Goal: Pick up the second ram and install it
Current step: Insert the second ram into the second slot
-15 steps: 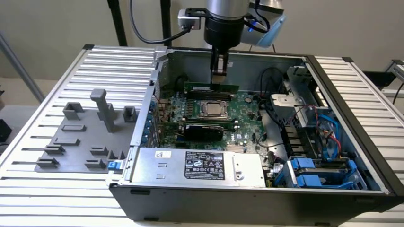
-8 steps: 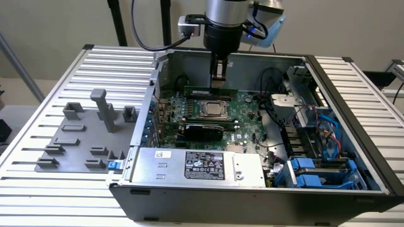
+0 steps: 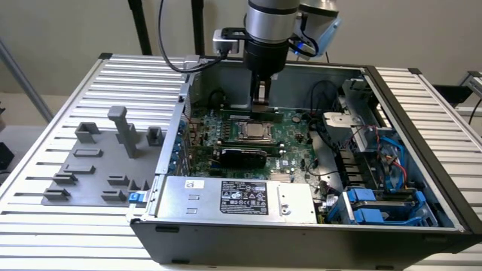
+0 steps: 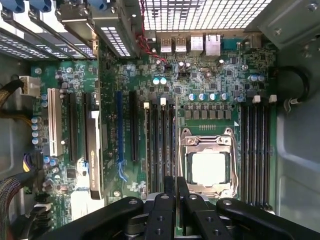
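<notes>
The pick-up is judged done. The second ram [image 3: 239,114] is seen well apart from the grey holder blocks [image 3: 89,131], held on its long edge above the board near the CPU socket [image 3: 254,131]. The gripper [image 3: 261,101] is placed over its middle, fingers apparently clamped on it (nearly together in the wrist view). It is not yet seated. The ram is seen as a thin green strip.

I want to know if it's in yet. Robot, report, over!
Gripper low over the slots beside the processor socket. Ram hold unclear. Nothing in the way.
</notes>
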Available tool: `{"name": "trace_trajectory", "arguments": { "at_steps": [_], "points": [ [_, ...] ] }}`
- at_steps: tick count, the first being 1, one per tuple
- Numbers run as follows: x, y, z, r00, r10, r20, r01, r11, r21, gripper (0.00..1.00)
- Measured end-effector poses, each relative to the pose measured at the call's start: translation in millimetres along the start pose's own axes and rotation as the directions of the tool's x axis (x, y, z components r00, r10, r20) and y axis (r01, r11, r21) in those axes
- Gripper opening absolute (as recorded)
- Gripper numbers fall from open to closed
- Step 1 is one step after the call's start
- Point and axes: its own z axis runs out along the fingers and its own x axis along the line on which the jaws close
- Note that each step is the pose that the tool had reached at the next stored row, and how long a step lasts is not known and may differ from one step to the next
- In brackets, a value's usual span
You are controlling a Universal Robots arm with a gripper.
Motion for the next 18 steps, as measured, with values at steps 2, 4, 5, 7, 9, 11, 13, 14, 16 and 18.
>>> {"name": "trace_trajectory", "arguments": {
  "at_steps": [2, 4, 5, 7, 9, 11, 13, 14, 16, 18],
  "points": [
    [1.0, -0.3, 3.6, 1.0000, 0.000, 0.0001, 0.000, 1.0000, 0.0000, 0.13],
    [1.3, -0.4, 7.3, 1.0000, 0.000, 0.0000, 0.000, 1.0000, -0.0001, 0.13],
    [1.3, -0.5, 9.1, 1.0000, 0.000, 0.0000, 0.000, 1.0000, 0.0000, 0.13],
    [1.3, -0.7, 12.7, 1.0000, 0.000, 0.0001, 0.000, 1.0000, 0.0000, 0.13],
    [1.3, -0.8, 16.4, 1.0000, 0.000, 0.0001, 0.000, 1.0000, 0.0000, 0.13],
    [1.3, -0.9, 20.0, 1.0000, 0.000, 0.0001, 0.000, 1.0000, 0.0000, 0.13],
    [1.3, -1.2, 23.6, 1.0000, 0.000, 0.0001, 0.000, 1.0000, 0.0001, 0.13],
    [1.3, -1.3, 25.4, 1.0000, 0.000, 0.0000, 0.000, 1.0000, 0.0000, 0.13],
    [1.2, -1.6, 29.0, 1.0000, 0.000, 0.0000, 0.000, 1.0000, 0.0000, 0.13],
    [1.2, -2.2, 32.7, 1.0000, 0.000, 0.0001, 0.000, 1.0000, 0.0001, 0.13]
  ]
}}
